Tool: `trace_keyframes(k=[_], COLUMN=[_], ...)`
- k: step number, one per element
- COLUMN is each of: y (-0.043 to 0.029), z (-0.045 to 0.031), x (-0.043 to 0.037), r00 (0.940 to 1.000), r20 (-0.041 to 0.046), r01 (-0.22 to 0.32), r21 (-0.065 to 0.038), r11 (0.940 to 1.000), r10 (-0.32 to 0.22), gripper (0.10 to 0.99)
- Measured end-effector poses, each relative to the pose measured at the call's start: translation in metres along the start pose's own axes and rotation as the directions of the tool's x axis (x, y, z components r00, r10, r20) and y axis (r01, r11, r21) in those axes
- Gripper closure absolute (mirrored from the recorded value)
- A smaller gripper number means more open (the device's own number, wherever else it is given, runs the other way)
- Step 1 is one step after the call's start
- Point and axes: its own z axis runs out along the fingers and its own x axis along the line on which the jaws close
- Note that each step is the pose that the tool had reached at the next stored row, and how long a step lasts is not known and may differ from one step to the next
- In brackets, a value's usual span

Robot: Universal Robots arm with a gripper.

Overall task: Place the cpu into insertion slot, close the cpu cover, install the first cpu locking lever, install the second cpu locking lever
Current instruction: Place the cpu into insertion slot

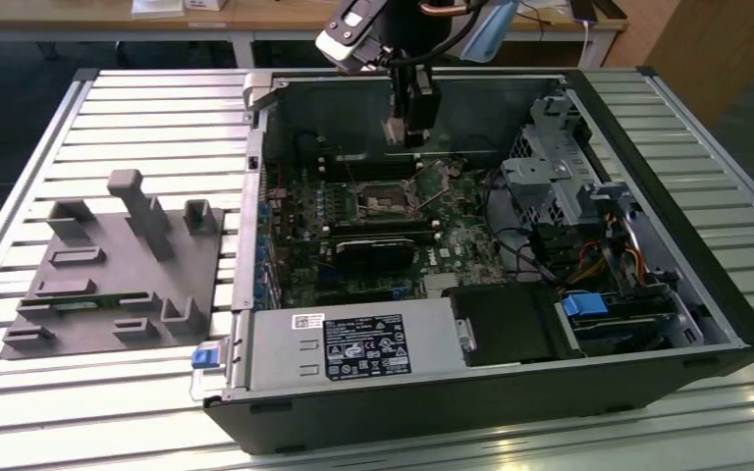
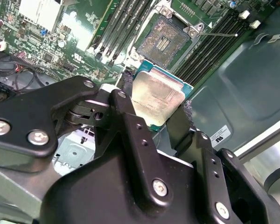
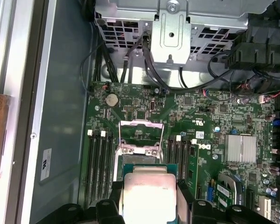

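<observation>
Holding: we see the black metal gripper point(image 2: 155, 106) pinching the flat square silvery-grey cpu point(image 2: 159, 95) by two edges.
Where: cpu above the dark-centred, silver-rimmed square insertion slot point(image 2: 164, 39), not touching.

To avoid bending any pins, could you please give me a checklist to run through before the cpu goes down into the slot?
1. Cpu gripped: ok. The gripper clamps the cpu by two opposite edges.
2. Slot empty: ok. The slot shows bare contacts.
3. Cover raised: ok. The cover stands up off the slot.
4. Lever clear: ok. The lever lies out to the side of the slot.
5. Cpu squarely over the slot: cannot tell. It hangs above the slot, apart from it.
6. Cpu turned to match the slot: cannot tell.
</observation>
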Motion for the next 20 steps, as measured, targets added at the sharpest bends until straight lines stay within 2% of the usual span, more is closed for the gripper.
trace_keyframes(k=[20], y=[-0.0009], z=[0.0116], x=[0.0024], r00=[0.9998], r20=[0.0021], r01=[-0.022], r21=[0.0], r11=[0.9998], r10=[0.022], gripper=[0.549])
